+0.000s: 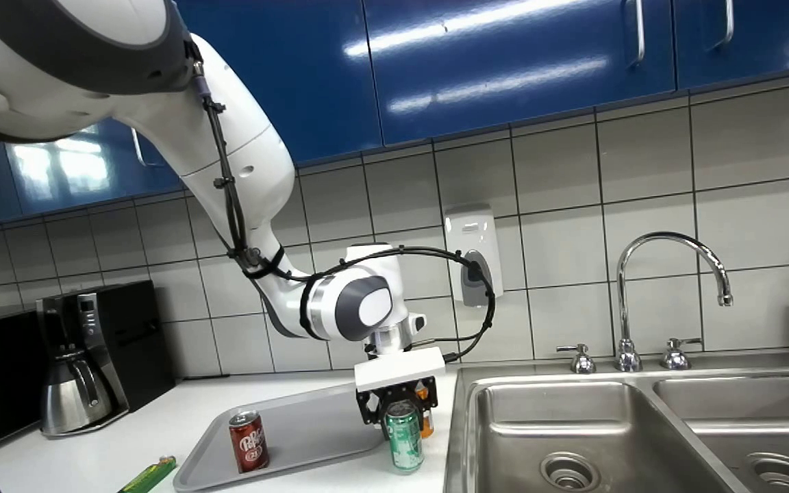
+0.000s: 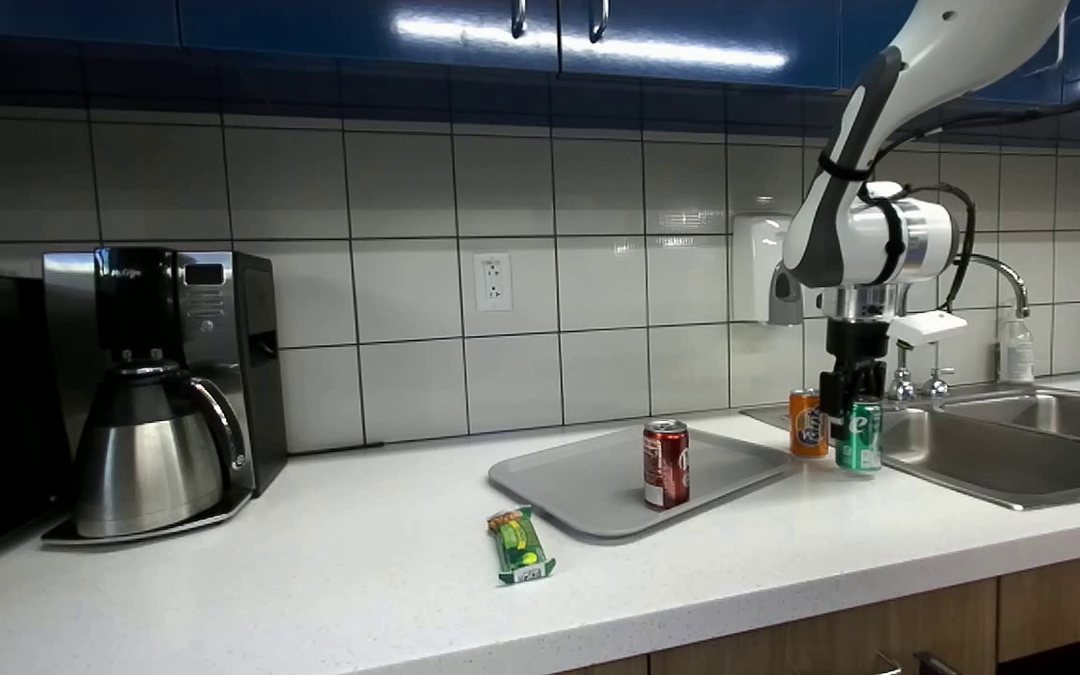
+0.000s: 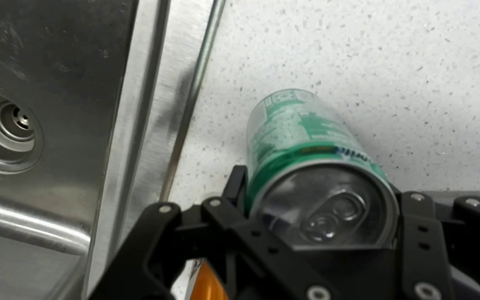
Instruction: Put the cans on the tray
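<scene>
Green can [image 1: 405, 441] roughly upright between tray [image 2: 559, 478] and sink [image 1: 524, 445], outside the tray. Gripper [image 3: 316, 183] clamped on it, one finger per side near the top. Can't tell whether its base touches the counter [image 2: 315, 591]. Tray holds dark red can [image 2: 666, 466], upright, near the front rim. Green can: silver top up toward the wrist, long axis close to vertical. Orange can [image 2: 804, 427] upright on the counter, just beside green can and gripper, close in. Tray rim lies between green can and red one. Green packet [image 2: 519, 546] flat near tray corner. Coffee maker [image 2: 212, 347] well apart.
</scene>
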`<state>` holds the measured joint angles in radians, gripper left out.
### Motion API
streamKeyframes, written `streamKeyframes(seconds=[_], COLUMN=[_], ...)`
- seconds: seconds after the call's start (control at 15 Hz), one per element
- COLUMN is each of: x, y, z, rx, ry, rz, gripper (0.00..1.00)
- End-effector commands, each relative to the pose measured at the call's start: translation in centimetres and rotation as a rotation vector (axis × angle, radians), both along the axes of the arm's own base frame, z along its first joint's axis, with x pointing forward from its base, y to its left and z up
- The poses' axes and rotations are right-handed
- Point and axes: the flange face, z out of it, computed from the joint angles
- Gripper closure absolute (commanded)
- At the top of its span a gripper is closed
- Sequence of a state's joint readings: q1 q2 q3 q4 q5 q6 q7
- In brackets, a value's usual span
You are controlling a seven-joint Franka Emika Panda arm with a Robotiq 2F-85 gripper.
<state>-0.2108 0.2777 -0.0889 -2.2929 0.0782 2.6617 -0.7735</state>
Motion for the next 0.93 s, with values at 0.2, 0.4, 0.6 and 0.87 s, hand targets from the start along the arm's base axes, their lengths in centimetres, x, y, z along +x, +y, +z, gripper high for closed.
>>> streamKeyframes(seconds=[0.2, 0.4, 0.6, 0.87], x=[-0.1, 0.0, 0.2, 0.4], y=[0.7, 1.9, 3.6, 6.6], z=[3.7, 4.5, 5.0, 5.0], rx=[-0.010, -0.010, -0.011, -0.015], ry=[-0.032, -0.050, -0.060, -0.067], rz=[0.032, 0.048, 0.071, 0.109], gripper=[0.59, 0.59, 0.59, 0.59])
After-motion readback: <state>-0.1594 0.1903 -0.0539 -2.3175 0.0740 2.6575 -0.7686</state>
